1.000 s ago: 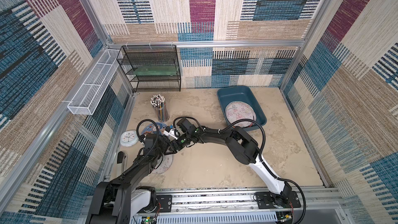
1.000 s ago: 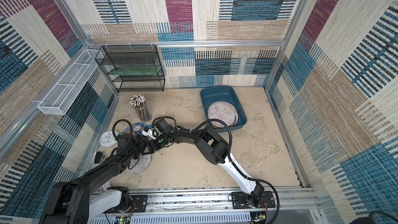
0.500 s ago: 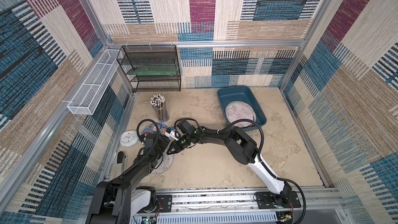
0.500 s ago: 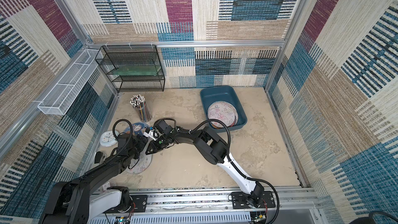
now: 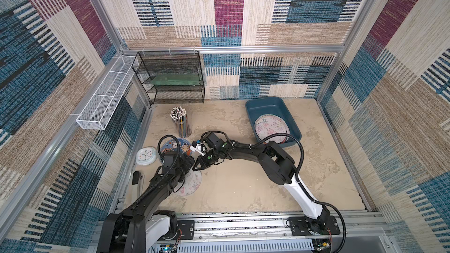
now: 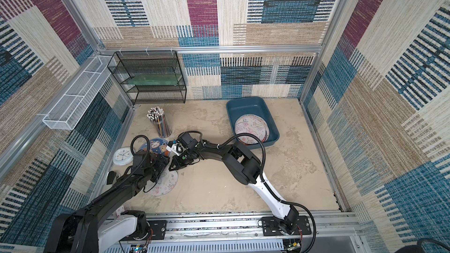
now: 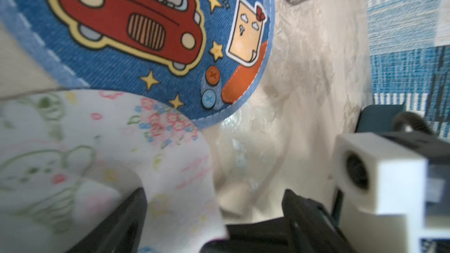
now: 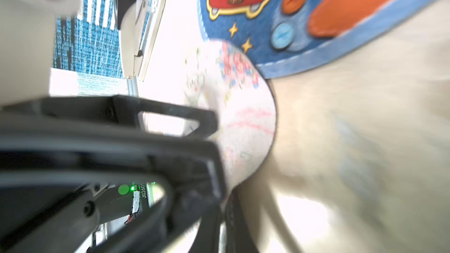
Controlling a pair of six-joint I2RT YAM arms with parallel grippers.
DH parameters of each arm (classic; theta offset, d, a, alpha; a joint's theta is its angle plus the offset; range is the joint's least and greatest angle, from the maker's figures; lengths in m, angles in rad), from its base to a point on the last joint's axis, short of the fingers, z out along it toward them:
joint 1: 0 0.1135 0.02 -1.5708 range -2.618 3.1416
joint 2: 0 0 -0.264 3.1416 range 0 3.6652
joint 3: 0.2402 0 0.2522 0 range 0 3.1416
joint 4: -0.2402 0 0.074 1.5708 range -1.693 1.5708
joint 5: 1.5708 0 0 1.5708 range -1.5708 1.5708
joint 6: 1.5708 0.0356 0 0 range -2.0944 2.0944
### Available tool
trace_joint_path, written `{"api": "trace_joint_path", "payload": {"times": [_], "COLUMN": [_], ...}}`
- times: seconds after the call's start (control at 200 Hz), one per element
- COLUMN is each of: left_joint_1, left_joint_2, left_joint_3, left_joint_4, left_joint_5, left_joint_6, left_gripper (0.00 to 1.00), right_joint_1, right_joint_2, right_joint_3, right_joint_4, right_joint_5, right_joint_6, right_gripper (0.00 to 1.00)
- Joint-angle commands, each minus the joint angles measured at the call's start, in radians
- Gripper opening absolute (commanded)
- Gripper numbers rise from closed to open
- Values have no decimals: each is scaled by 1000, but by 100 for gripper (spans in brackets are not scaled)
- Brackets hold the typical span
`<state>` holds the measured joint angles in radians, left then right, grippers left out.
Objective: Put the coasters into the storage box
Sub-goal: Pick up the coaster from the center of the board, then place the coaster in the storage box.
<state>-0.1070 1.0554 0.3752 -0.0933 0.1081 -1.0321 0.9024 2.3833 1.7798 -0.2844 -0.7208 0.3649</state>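
Both arms meet at the left side of the sandy tabletop, over a small pile of coasters. The right gripper has its jaws drawn together at the near edge of a pale floral coaster; in the right wrist view that coaster curls up beside the black fingers, and the pinch seems to be on its rim, though blur makes this hard to confirm. The left gripper sits just beside it with its jaws spread wide — in the left wrist view the pale floral coaster lies between them, with no clear squeeze on it. Partly under the pale one lies a dark blue coaster printed with a red car and stars. The storage box — a dark teal tray — stands well apart near the back wall, toward the right, and holds a stack of pale coasters leaning toward its near end. A round white clock rests left of the pile, and a cup of pencils stands behind it. A black wire-mesh rack stands at the back wall, and a white wire basket hangs on the left wall.
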Motion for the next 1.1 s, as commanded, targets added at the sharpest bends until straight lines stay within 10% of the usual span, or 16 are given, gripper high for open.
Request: {"api": "trace_joint_path", "payload": {"times": [0.0, 0.636, 1.097], "left_joint_1": [-4, -10, -10], "left_joint_2": [-48, 14, 192], "left_joint_3": [39, 184, 242], "left_joint_4": [-161, 19, 143], "left_joint_5": [7, 201, 275], "left_joint_6": [106, 284, 269], "left_gripper": [87, 88, 88], "right_joint_1": [-20, -245, -641], "right_joint_2": [-51, -330, -583], "right_joint_3": [-13, -44, -235], "right_joint_4": [-17, -122, 7], "right_joint_5": [87, 280, 356], "right_joint_6": [-34, -108, -38], "right_gripper": [0, 0, 0]}}
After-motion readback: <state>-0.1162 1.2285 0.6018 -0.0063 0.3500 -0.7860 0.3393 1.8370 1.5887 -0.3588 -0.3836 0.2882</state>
